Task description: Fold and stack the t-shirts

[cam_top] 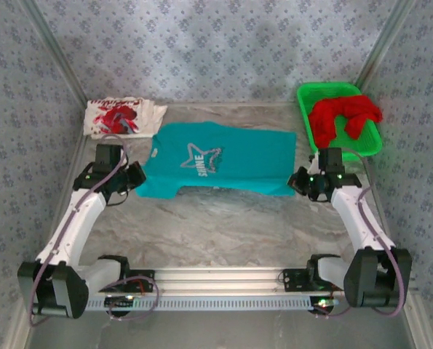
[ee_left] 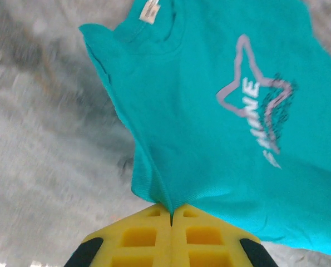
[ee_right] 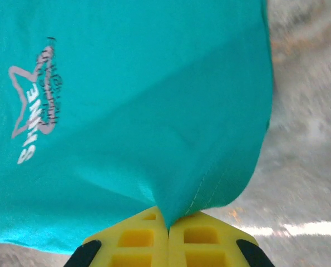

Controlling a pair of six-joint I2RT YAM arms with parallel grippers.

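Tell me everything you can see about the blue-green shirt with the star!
The teal t-shirt is soft cloth, with a silvery star print reading SHINE on the chest and a small neck label. It is held spread out, front up, over the grey marbled table, with its collar toward the left arm. The left gripper is shut on its sleeve edge and the right gripper on its hem corner, each pinching the cloth into a little peak.

Grey marbled table [cam_top: 231, 225]; over it teal shirt [cam_top: 238, 167] at centre, on it white shirt [cam_top: 121, 116] far left, green basket [cam_top: 370, 144] far right.
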